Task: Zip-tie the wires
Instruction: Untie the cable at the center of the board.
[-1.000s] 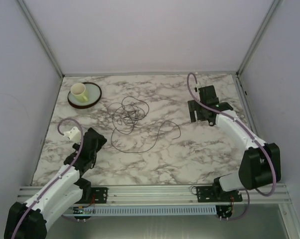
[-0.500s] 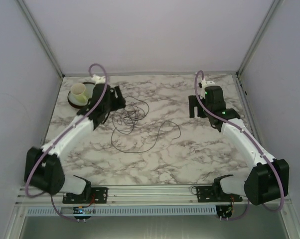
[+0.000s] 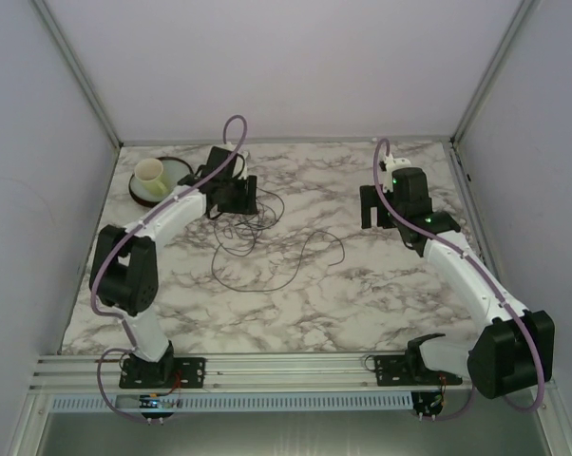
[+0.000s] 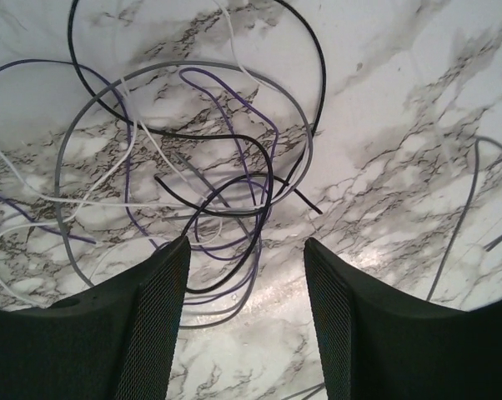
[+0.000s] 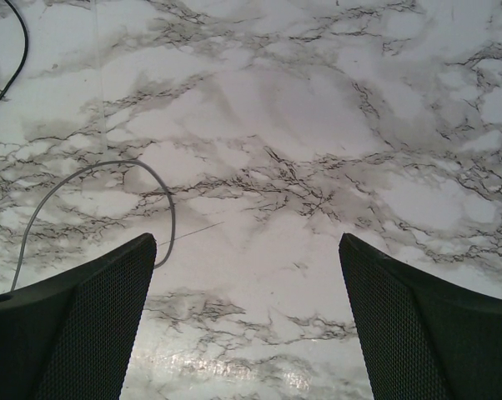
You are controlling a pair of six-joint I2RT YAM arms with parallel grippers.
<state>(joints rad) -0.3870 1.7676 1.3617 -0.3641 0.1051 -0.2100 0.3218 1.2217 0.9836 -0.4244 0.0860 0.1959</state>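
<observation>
Two arms share one marble table (image 3: 295, 304). Your left gripper (image 4: 247, 246) hangs over the wires (image 3: 240, 220), a loose tangle left of the middle of the table. Its jaws stand apart and hold nothing. Your right gripper (image 5: 247, 242), near the far right edge, is wide open and also empty.

I think the step is to gather the loops. Come down where most strands cross, so that one closing catches many, and keep the pads low against the table.

By count: one plate (image 3: 142, 195) in the far left corner and one cup (image 3: 150, 174) on it. The strands are black, grey, purple and white, at least four; the exact number I cannot tell. No zip tie is visible.
</observation>
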